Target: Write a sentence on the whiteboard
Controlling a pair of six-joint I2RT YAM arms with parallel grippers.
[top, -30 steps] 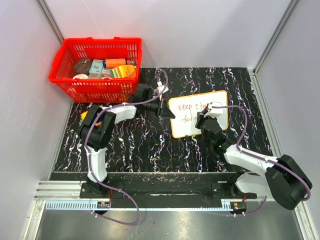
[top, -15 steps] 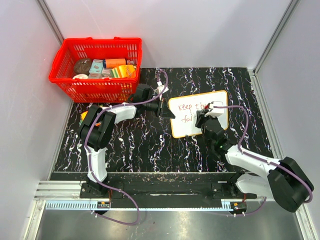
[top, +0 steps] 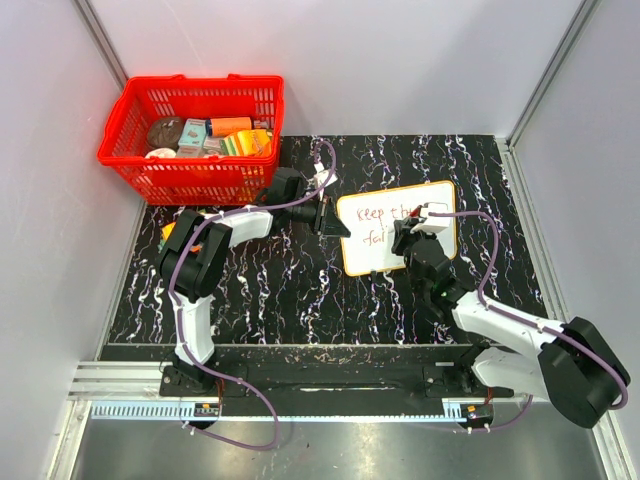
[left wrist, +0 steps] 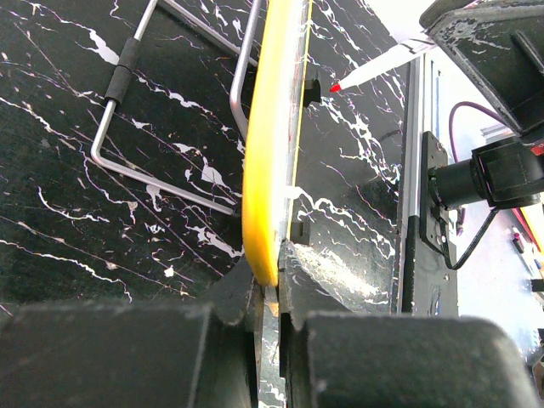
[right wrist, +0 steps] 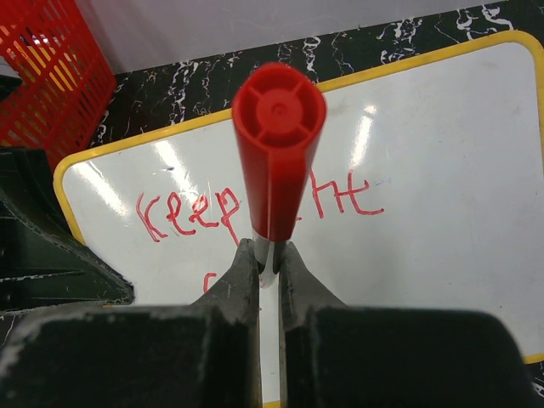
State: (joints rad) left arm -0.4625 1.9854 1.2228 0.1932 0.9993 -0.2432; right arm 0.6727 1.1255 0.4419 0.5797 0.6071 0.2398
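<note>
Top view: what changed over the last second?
The right arm's elbow drifted slightly rightward and nearer. The right claw stays shut on the red-capped marker over the orange-rimmed white whiteboard; the left claw still clamps the board's edge. Writing and red plastic basket unchanged.

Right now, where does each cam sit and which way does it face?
Top external: above and behind the bases, looking down on the table; both arms show, plus the red basket.
Left wrist: looks along the left end effector, shut on the whiteboard edge; own fingers at the bottom.
Right wrist: looks down the marker held by the right end effector onto the sentence; own fingers at the bottom.
Shared: all three show the whiteboard; both wrist views show the marker.
</note>
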